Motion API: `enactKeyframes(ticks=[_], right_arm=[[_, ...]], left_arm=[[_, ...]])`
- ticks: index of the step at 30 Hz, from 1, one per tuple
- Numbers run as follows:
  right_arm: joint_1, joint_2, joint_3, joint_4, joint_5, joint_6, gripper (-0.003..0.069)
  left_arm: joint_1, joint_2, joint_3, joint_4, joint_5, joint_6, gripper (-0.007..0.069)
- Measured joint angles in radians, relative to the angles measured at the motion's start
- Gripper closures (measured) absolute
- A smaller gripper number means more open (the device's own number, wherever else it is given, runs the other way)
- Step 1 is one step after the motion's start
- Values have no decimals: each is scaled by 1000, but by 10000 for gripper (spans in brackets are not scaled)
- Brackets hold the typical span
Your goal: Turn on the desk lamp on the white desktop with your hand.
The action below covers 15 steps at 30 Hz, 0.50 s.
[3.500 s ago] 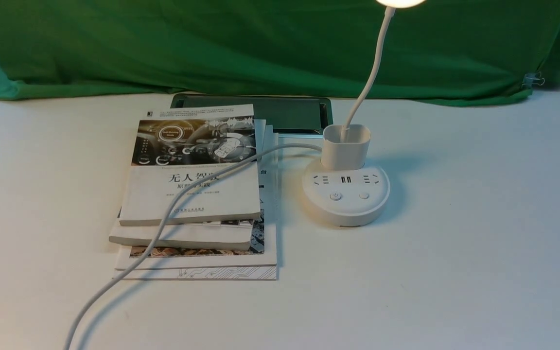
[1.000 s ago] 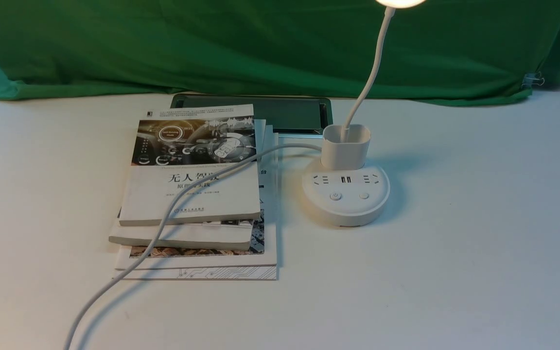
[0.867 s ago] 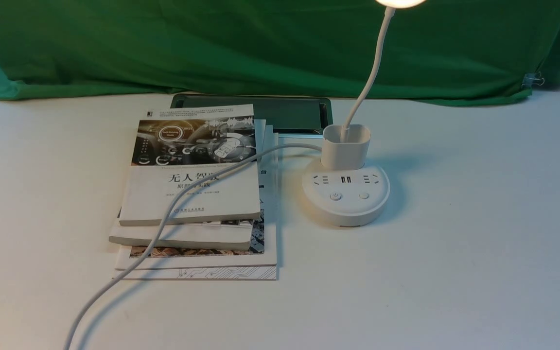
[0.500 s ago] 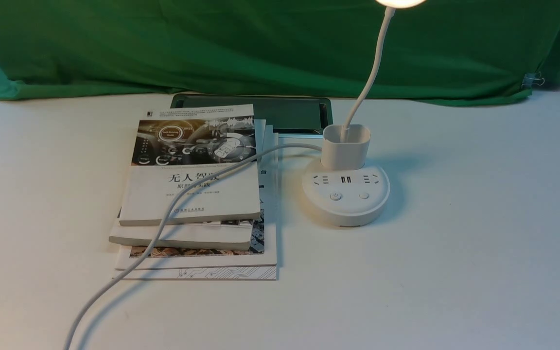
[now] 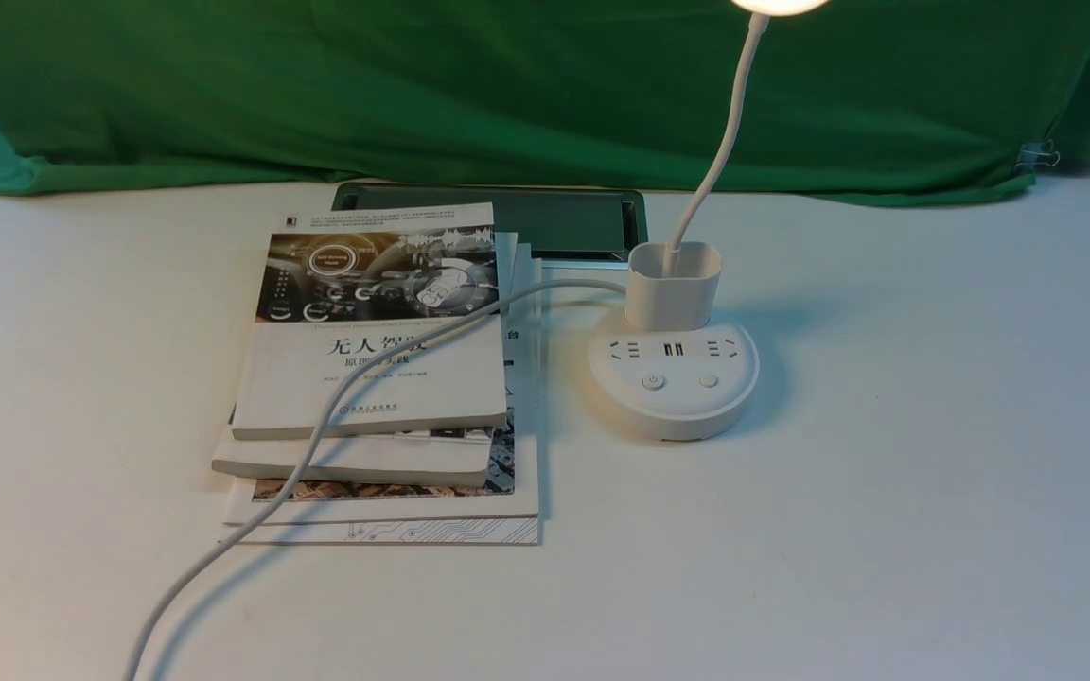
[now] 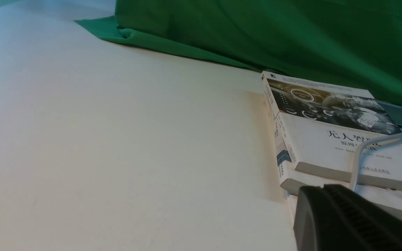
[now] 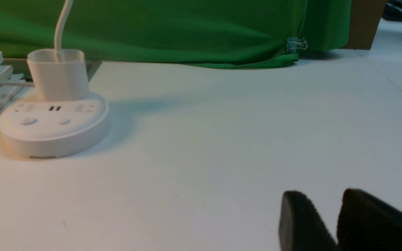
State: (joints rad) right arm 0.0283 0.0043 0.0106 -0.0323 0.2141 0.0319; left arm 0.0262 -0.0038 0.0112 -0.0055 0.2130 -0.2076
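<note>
The desk lamp (image 5: 673, 383) stands on the white desktop (image 5: 886, 530) right of centre. Its round base carries sockets, USB ports and two buttons (image 5: 653, 381); the cup holder and thin neck rise behind them. The round head (image 5: 780, 5) glows at the top edge. Neither gripper shows in the front view. My left gripper (image 6: 323, 188) has its jaws pressed together, empty, low beside the book stack. My right gripper (image 7: 323, 195) is empty with a narrow gap between its tips, low over bare desktop, well away from the lamp base (image 7: 52, 122).
A stack of books (image 5: 375, 359) lies left of the lamp, with the lamp's white cord (image 5: 318, 435) running over it to the front edge. A dark tablet (image 5: 554, 222) lies behind the books. Green cloth (image 5: 507, 85) covers the back, with a binder clip (image 5: 1037, 154).
</note>
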Motion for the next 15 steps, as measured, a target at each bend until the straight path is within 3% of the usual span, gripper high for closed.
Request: enactKeyframes(ticks=[15], right_arm=[[0, 0, 0, 0, 0, 0, 421]], left_arm=[[0, 0, 0, 5, 0, 0, 603]])
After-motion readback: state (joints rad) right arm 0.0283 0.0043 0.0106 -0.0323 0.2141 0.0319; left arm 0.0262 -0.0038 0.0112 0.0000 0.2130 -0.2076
